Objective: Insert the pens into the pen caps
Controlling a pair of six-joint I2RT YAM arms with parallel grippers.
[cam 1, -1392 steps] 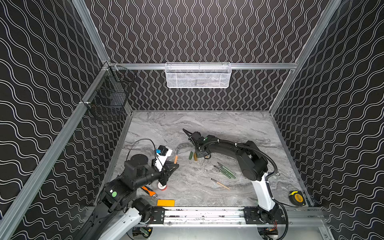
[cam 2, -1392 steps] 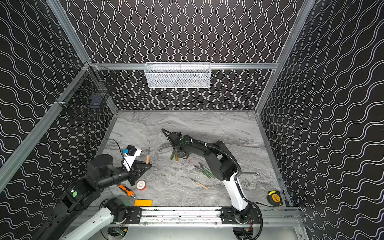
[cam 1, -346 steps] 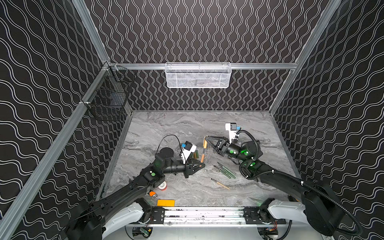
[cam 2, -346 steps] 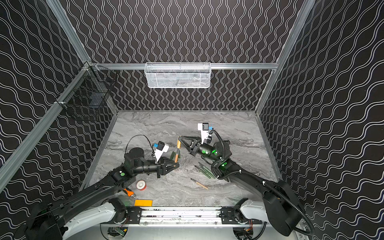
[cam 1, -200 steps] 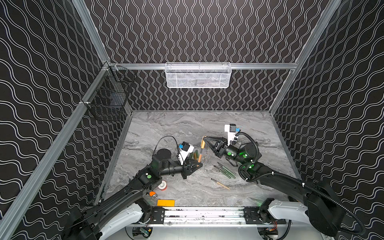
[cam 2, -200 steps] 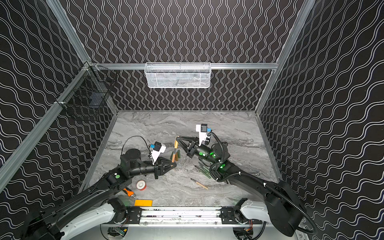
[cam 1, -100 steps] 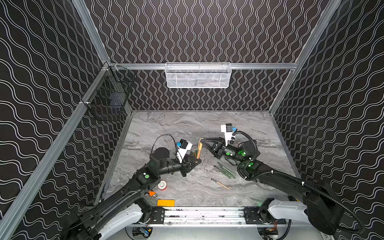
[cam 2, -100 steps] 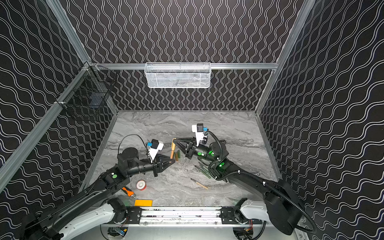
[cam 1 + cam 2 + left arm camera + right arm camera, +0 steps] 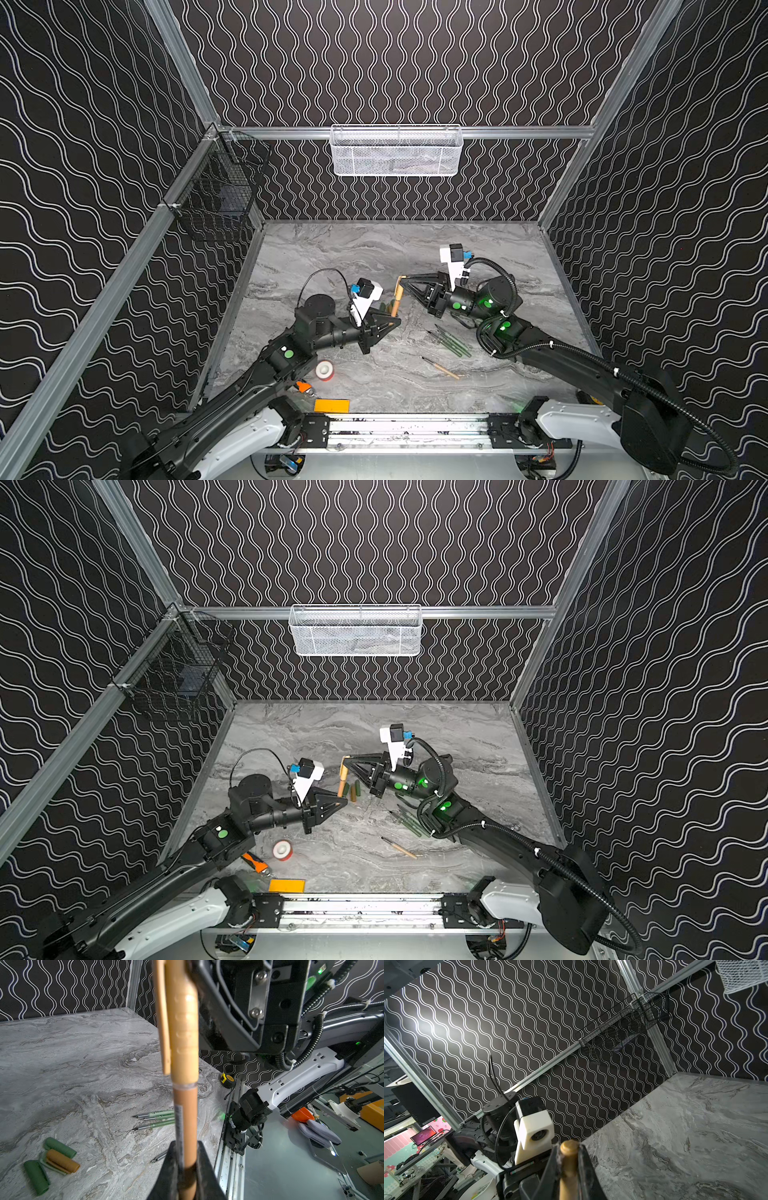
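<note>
A tan pen [image 9: 185, 1115] and a tan pen cap [image 9: 182, 1022] form one straight stick above the table, meeting at a seam. My left gripper [image 9: 186, 1157] is shut on the pen's barrel. My right gripper [image 9: 569, 1159] is shut on the cap's closed end [image 9: 569, 1147]. In both top views the two grippers face each other at mid-table, left gripper [image 9: 397, 322] near, right gripper [image 9: 401, 280] farther back. Three green pens [image 9: 155, 1120] and a tan pen [image 9: 440, 368] lie on the table. Two green caps [image 9: 60, 1148] and a tan cap [image 9: 62, 1161] lie close together.
A red-and-white tape roll [image 9: 324, 370], an orange tool [image 9: 303, 386] and an orange block [image 9: 331, 405] lie near the front rail. A yellow tape measure [image 9: 227, 1079] sits at the front right. A white mesh basket [image 9: 397, 149] and a black wire basket [image 9: 220, 199] hang on the walls.
The two grippers have closed in on each other at mid-table. The pen and the cap, apart a second ago, now line up end to end and are joined.
</note>
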